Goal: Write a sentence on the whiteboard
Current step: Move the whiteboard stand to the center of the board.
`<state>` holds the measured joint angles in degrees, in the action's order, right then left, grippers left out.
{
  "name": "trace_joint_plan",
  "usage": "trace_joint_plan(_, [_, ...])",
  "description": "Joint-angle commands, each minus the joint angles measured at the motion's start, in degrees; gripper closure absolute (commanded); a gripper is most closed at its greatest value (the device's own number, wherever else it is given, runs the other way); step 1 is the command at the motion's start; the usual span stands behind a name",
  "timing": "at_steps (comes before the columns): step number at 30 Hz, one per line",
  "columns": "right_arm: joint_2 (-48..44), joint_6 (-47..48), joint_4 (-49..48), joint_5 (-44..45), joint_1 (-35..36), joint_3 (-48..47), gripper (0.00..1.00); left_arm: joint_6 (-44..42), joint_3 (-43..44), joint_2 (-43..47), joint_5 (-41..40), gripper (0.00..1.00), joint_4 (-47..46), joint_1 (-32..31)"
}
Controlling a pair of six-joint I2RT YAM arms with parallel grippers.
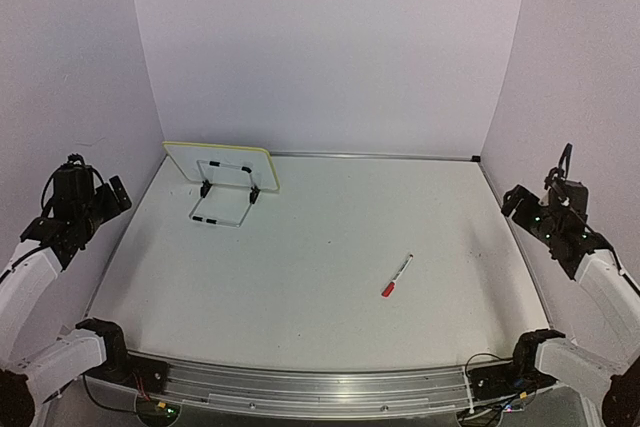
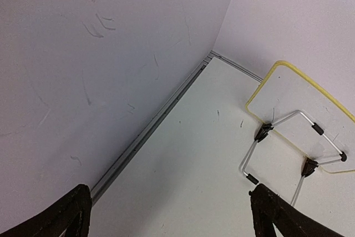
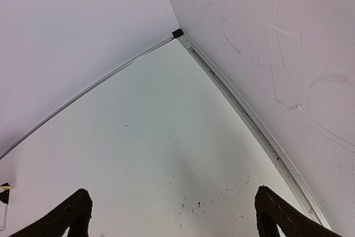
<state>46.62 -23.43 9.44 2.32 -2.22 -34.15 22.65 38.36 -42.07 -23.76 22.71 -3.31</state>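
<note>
- A metal rail runs along the near edge of the table, with both arm bases bolted at its ends. The arms are folded back to the left and right sides, which leaves the middle open to the overhead view.
- The left gripper hangs high by the left wall with its fingers wide apart and nothing between them. It is tilted toward the far-left corner.
- The right gripper is likewise spread and empty, and looks toward the far-right corner.
- A marker, white with a red end, lies flat right of centre. It is well apart from both grippers and probably easier for the right arm to reach.
- The whiteboard is tilted up at the far left, near the back wall. Its wire stand is on top, so the writing face seems to be turned down.
- No sentence shows anywhere. By my judgement the task has not started, and the board needs turning or standing up first.
- The tabletop is matt white, with a few dark specks near the right side.
- Pale lilac walls close in three sides, and they look scuffed and scratched in the wrist views.
</note>
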Motion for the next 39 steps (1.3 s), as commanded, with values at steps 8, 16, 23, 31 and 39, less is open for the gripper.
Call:
trace_joint_plan(8, [0.9, 4.9, 5.0, -7.1, 0.1, -5.6, 0.02, -7.1, 3.0, -5.3, 17.8, 0.1, -5.7, -0.1])
trace_joint_plan(16, [6.8, 5.9, 8.2, -16.4, 0.3, -9.6, 0.02, -15.3, 8.0, -21.3, 15.6, 0.11, -10.9, -16.1])
trace_joint_plan(23, [6.8, 5.8, 9.9, -18.9, 0.5, -10.1, 0.03, -21.9, 14.2, -38.9, 17.7, 0.12, -16.1, -22.4])
trace_joint_plan(31, [5.1, 5.6, 11.5, -19.9, 0.6, -9.9, 0.04, -21.6, 22.2, -54.7, 20.6, 0.32, -17.2, -23.1])
trace_joint_plan(39, [3.9, 5.2, 12.6, -20.1, 0.6, -10.1, 0.04, -19.9, 26.5, -63.2, 22.1, 0.52, -19.1, -23.4])
